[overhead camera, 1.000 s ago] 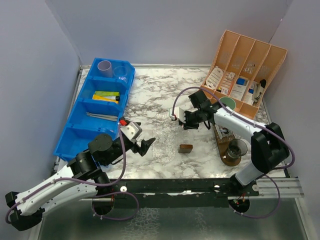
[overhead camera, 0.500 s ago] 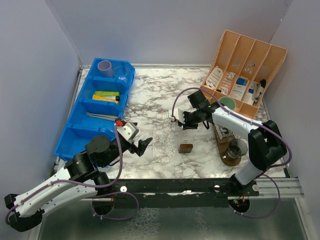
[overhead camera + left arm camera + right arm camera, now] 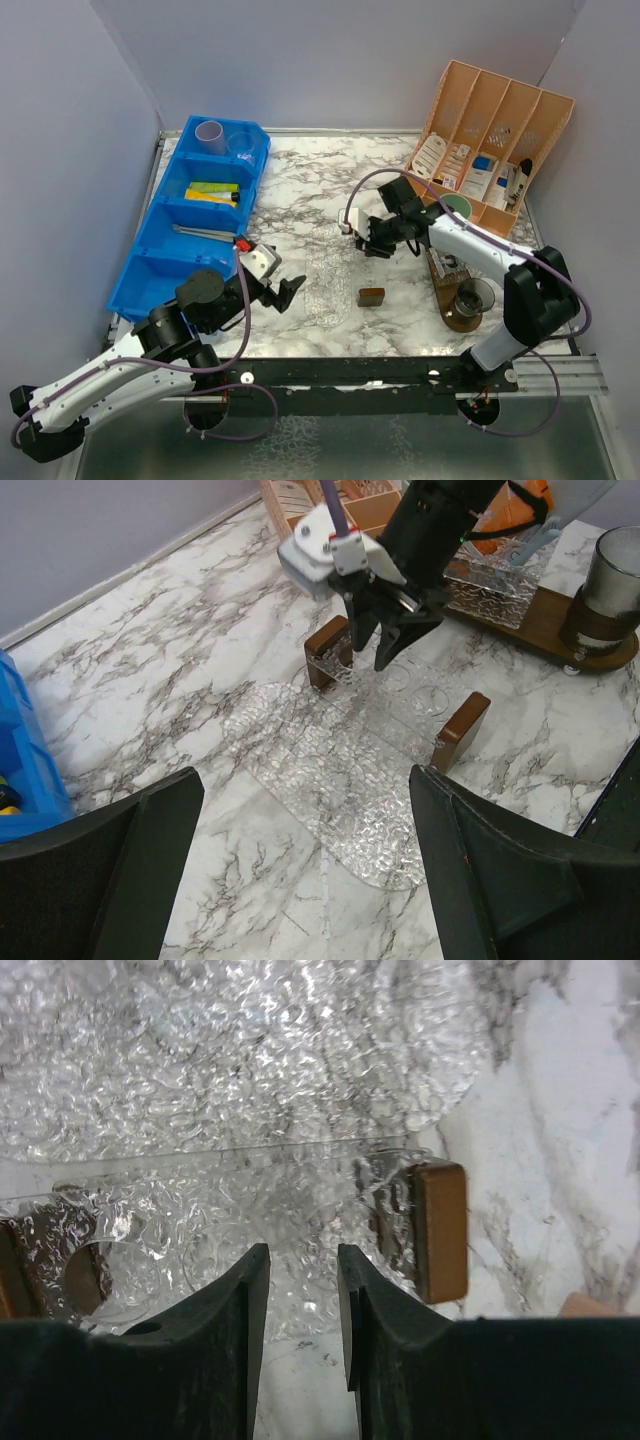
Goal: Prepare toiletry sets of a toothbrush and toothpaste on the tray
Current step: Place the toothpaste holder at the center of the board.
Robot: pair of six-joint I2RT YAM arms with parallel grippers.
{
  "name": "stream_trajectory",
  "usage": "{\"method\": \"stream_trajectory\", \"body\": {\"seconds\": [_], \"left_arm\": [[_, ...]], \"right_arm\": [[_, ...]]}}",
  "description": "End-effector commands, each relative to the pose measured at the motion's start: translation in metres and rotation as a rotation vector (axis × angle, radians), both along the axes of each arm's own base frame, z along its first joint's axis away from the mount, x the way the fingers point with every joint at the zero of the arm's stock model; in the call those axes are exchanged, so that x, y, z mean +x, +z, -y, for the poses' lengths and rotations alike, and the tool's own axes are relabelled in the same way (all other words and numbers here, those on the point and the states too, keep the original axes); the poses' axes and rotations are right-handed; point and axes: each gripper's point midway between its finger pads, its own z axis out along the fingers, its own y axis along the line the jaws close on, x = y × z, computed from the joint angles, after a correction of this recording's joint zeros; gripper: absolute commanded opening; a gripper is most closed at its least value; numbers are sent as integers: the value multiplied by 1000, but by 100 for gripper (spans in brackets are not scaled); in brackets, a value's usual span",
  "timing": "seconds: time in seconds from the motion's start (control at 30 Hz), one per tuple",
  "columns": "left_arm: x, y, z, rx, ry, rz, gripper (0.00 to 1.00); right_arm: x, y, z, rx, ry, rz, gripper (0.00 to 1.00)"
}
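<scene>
Hovering over one end of the clear tray, the right gripper has its fingers slightly parted, holding nothing. The left gripper is spread wide beside the tray. A dark cup stands on a wooden board to the right.

Lab test booth: plain walls boxing a marble-print table

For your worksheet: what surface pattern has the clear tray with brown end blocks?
Clear plastic tray: smooth, with round holes; left wrist view best.
</scene>
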Motion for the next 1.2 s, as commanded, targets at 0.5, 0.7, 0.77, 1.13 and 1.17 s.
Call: {"method": "stream_trajectory", "body": {"seconds": [0.5,0.7,0.77,1.13,1.17], "left_arm": [[6,-5,7,-81,45,-59,90],[8,-2,0,-112,92,-77,91],[12,3,-5,-127,131,-73,93],[72,41,-16,-51,424,47,99],[83,42,-15,-24,451,46,99]], "right_arm": [[102,159,166,381,-1504,332,74],[104,158,181,477,-1566,263,75],[104,165,171,518,-1524,235,75],[92,225,138,755,-1309,232,77],[90,229,134,795,-1282,231,77]]}}
